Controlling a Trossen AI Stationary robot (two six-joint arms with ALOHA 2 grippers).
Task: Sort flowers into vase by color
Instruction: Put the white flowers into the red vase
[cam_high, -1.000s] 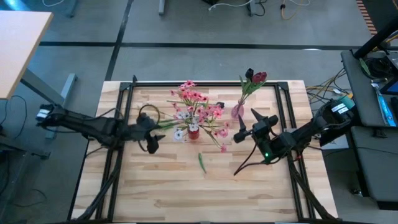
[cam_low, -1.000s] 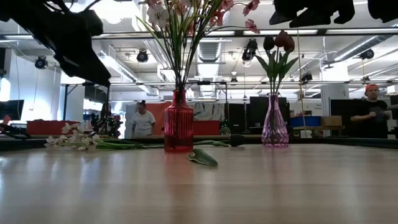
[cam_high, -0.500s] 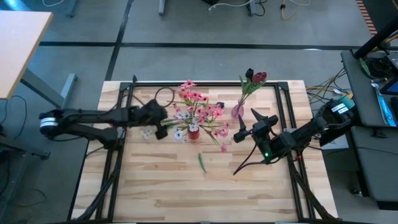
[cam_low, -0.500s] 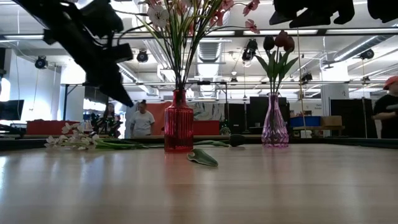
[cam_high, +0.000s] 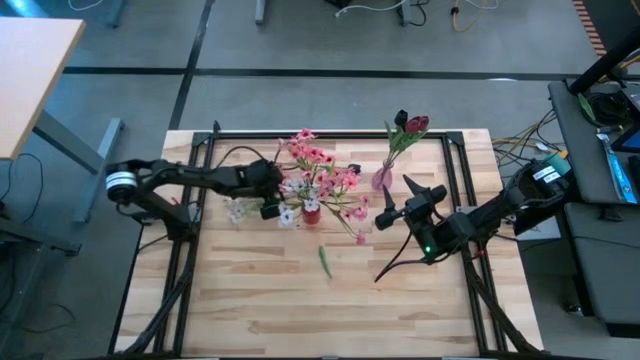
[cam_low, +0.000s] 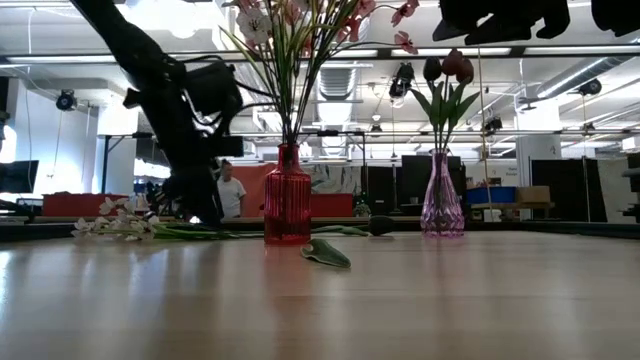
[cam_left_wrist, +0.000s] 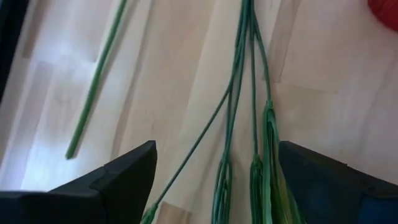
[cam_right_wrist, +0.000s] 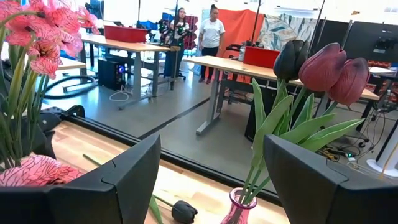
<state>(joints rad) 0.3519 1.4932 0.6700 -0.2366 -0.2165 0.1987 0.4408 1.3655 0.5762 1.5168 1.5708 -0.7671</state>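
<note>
White blossom sprigs (cam_high: 238, 210) lie flat on the table left of the red vase (cam_high: 312, 212), which holds pink sprays (cam_high: 320, 170). Their green stems (cam_left_wrist: 245, 118) run between the fingers of my open left gripper (cam_high: 270, 203), which slants down just above them; I cannot see it touching them. A purple vase (cam_high: 382, 178) holds dark red and near-black tulip buds (cam_right_wrist: 326, 65). Another dark bud (cam_right_wrist: 183, 210) lies on the table. My right gripper (cam_high: 398, 200) hovers open and level, right of the purple vase, with nothing between its fingers.
A loose green leaf (cam_high: 324, 262) lies in front of the red vase. A single green stem (cam_left_wrist: 96, 81) lies apart from the bunch. A dark cable hangs in a loop by my right arm. The table's near half is bare wood (cam_high: 300, 310). People stand in the room behind (cam_low: 231, 192).
My left gripper has swung toward the table's right edge and a little toward the far edge, sinking and rolling as it went. It now stands low over the white sprigs' stems beside the red vase. The flowers and vases have kept their places.
</note>
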